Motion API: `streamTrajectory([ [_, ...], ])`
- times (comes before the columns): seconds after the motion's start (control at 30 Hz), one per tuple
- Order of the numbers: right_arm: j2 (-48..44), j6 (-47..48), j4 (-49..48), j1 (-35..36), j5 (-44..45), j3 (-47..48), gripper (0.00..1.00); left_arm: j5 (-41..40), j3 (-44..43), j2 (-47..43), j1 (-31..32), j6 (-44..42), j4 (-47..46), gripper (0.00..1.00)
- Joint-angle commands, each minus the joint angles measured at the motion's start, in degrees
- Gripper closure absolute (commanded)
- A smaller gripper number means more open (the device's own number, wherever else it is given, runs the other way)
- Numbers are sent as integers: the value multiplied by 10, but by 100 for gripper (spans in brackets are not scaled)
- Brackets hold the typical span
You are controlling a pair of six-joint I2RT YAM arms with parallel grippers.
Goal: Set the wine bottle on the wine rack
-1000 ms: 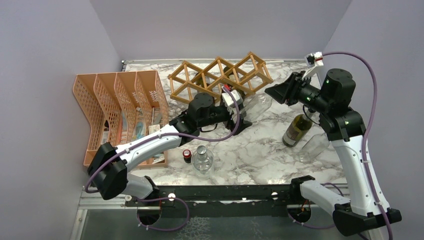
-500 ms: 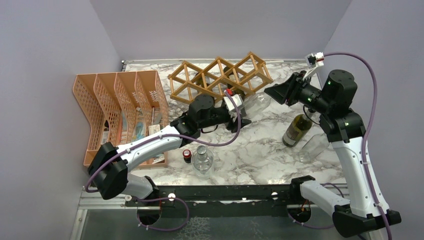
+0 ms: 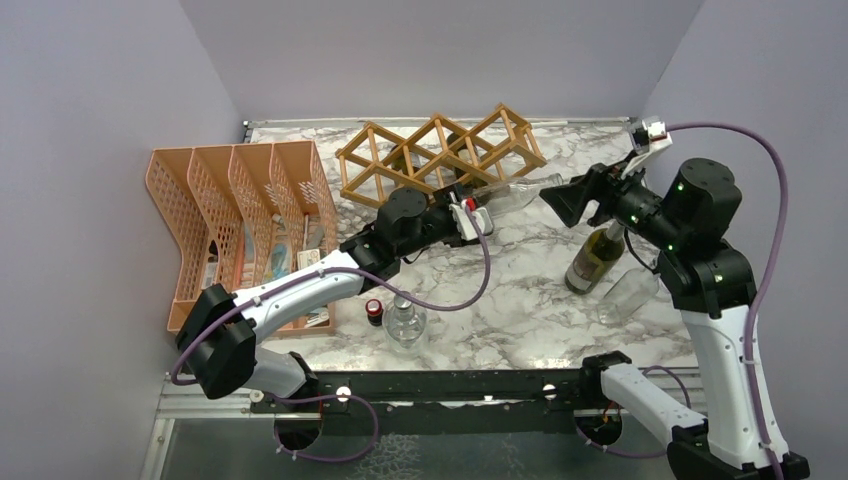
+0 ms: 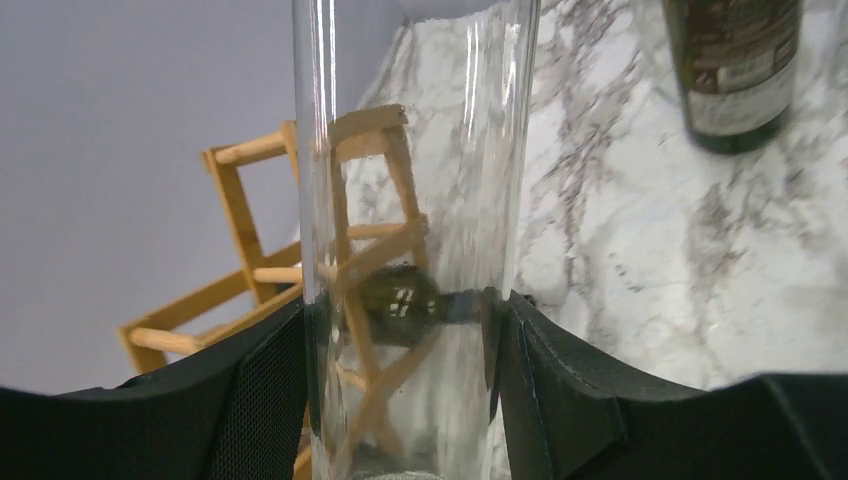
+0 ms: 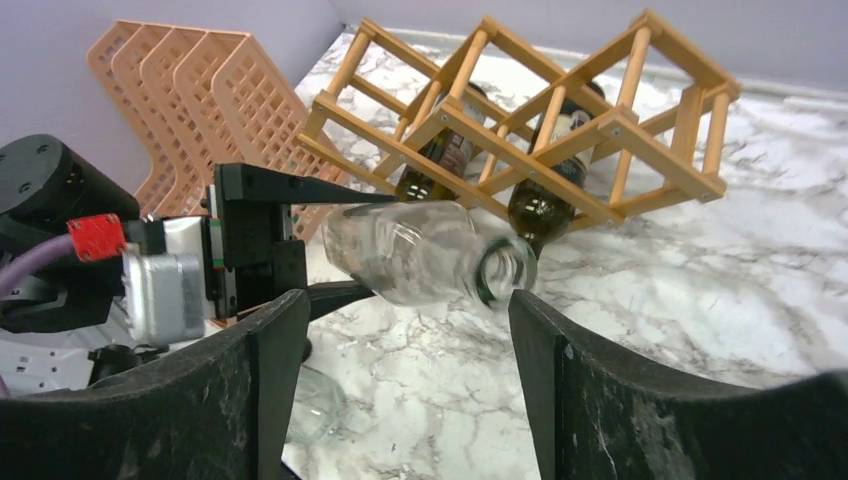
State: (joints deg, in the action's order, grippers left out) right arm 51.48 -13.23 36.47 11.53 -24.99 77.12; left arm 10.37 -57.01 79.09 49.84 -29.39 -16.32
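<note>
A clear empty wine bottle hangs level above the marble, just in front of the wooden wine rack. My left gripper is shut on its body; in the left wrist view the black pads press both sides of the glass. The bottle's mouth points toward my right gripper, which stands open a short way off. In the right wrist view the bottle floats beyond the spread fingers, untouched. The rack holds two dark bottles.
An orange mesh organiser fills the left side. A green bottle stands under my right arm, with a clear bottle standing beside it. Another clear bottle and a small red-capped one stand near the front edge.
My left gripper closed on the clear bottle. My right gripper then opened, let go of the bottle and drew back to the right.
</note>
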Motion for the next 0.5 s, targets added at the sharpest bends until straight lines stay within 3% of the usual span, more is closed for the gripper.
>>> streamTrajectory([
  [0.0, -16, 67, 25, 0, 14, 28, 24, -5, -25, -18, 1, -202, -19, 100],
  [0.33, -6, 113, 29, 0, -88, 4, 20, 42, -52, -13, 4, -420, -36, 100],
  [0.47, 2, 106, 25, -1, -73, -19, 19, 50, -62, -7, 12, -499, -41, 100],
])
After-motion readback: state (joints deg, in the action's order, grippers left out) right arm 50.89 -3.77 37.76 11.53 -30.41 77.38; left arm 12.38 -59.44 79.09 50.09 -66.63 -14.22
